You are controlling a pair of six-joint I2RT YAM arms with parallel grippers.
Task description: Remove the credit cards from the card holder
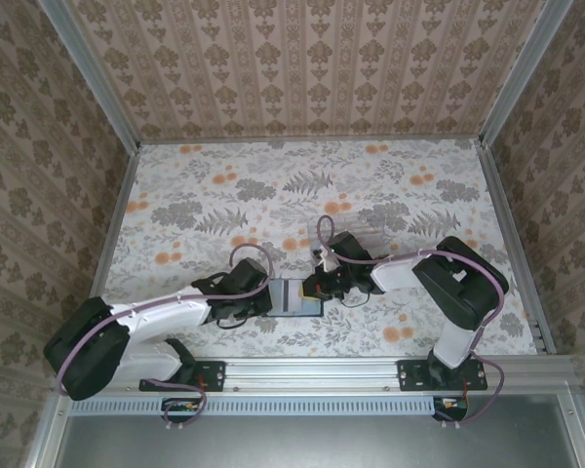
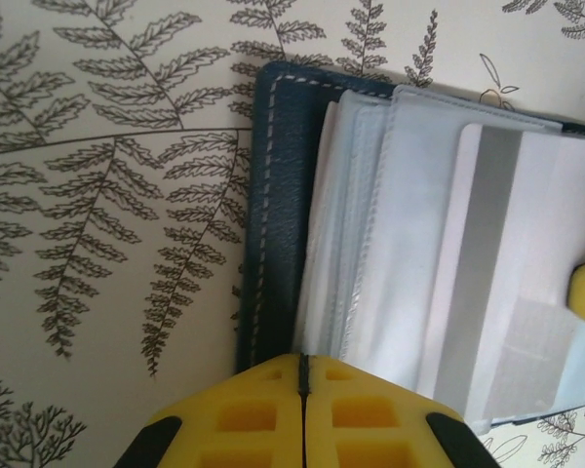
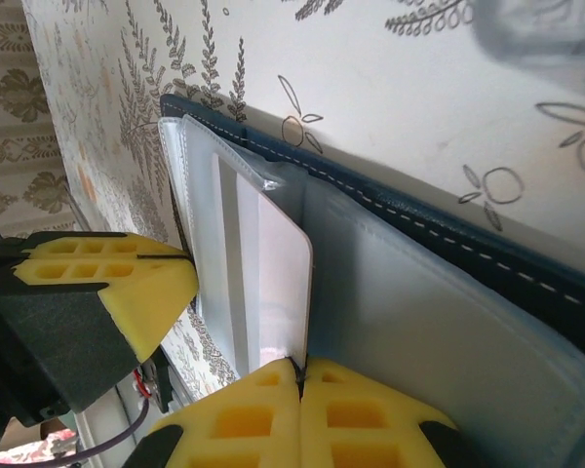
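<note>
The card holder (image 1: pixel 294 295) lies open between both grippers — left gripper (image 2: pixel 303 363) pinched closed on its clear sleeve edge, right gripper (image 3: pixel 299 369) clamped on a pale credit card (image 3: pixel 273 288) sticking out of it.

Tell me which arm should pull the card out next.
Right, probably: the right tool is shut on the edge of a pale card in the wallet, while the left tool pinches the wallet's edge.

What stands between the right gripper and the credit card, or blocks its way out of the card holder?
Nothing visible. The right gripper is shut on the credit card, which juts from the card holder. The left gripper pinches the holder's edge.
</note>
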